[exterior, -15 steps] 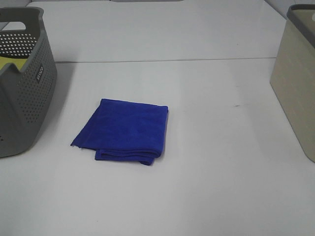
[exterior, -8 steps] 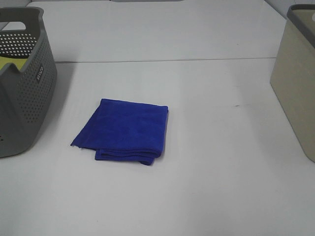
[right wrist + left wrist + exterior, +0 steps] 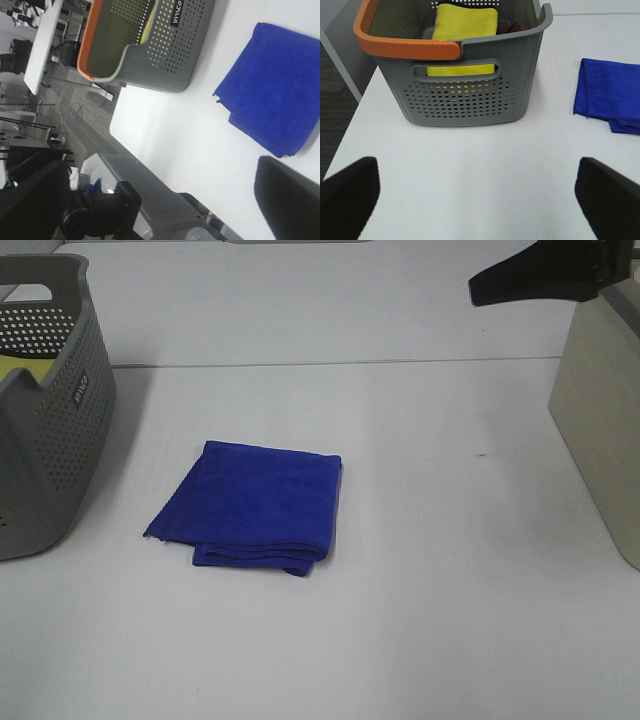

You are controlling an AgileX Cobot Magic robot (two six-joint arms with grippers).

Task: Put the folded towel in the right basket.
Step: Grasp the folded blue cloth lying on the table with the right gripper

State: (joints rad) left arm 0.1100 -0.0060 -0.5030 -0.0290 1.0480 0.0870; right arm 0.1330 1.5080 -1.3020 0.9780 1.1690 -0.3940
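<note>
Squarely left of centre in the high view, the folded blue towel [image 3: 250,505] lay flat on the white table [image 3: 430,570], its layered edges turned toward the bottom of the frame. The grey perforated basket [image 3: 50,410] stood at the far left, apart from the towel, with a yellow cloth [image 3: 465,25] folded inside it and an orange handle [image 3: 405,47] along one rim. The beige basket [image 3: 600,420] stood at the far right edge of the frame, well apart from the towel; its inside was hidden. The right gripper [image 3: 162,190] appeared as a dark shape in the upper right corner of the high view, by the beige basket's top rim, and its own camera showed its fingers [image 3: 290,195] spread wide with nothing between them. The left gripper [image 3: 477,200] lay outside the high view; its wrist camera showed its fingers [image 3: 347,200] equally wide apart and empty, over bare table near the grey perforated basket.
</note>
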